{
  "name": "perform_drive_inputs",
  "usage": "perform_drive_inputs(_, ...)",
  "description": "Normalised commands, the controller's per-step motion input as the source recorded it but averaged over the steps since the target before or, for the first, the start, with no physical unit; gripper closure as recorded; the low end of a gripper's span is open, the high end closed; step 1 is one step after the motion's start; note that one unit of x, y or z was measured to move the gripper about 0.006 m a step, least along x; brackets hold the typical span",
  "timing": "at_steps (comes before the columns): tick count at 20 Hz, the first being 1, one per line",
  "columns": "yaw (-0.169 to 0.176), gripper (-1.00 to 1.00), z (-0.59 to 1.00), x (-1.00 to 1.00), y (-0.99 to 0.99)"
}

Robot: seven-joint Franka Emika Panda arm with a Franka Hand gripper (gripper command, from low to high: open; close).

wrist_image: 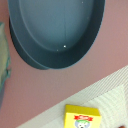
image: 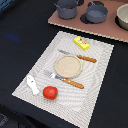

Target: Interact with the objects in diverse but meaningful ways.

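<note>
At the near edge of the bench, on the striped placemat [image: 95,65], a red tomato [image: 49,92] is seen beside a white fish-like piece [image: 33,84], whose long axis runs from the near edge towards the far left, its narrower end nearest the front. Further in, a round tan plate [image: 67,65] is set at the mat's middle, flanked by an orange-handled fork [image: 66,79] on its near side and an orange-handled knife [image: 79,56] on its far side, both lying roughly parallel, handles towards the exterior view's right. Beyond the plate, near the mat's far edge, a yellow packet with red marks [image: 82,43] is laid with its long axis slanting from the far left to the near right. At the far edge of the bench, on a pinkish board [image: 107,31], a grey pot [image: 66,8] and a grey frying pan [image: 96,12] are placed side by side, with part of a pale bowl [image: 123,16] at the far right corner. Neither arm nor gripper is shown in either view, so its opening and any hold cannot be told. From the wrist view, the camera is judged to hang over the board's near edge, with a grey round vessel [wrist_image: 55,30] close beneath and the yellow packet [wrist_image: 82,117] just past the board edge on the mat; the packet's broad printed face is turned towards the camera.
</note>
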Motion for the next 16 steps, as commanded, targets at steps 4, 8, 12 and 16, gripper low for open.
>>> perform_drive_inputs(4, -0.218, -1.0, 0.01, 0.47, -0.09)
perform_drive_inputs(8, -0.135, -1.0, 0.0, 0.33, -0.02)
perform_drive_inputs(12, -0.082, -1.0, 0.0, 0.02, 0.19)
perform_drive_inputs(16, -0.083, -1.0, 0.0, 0.14, 0.18)
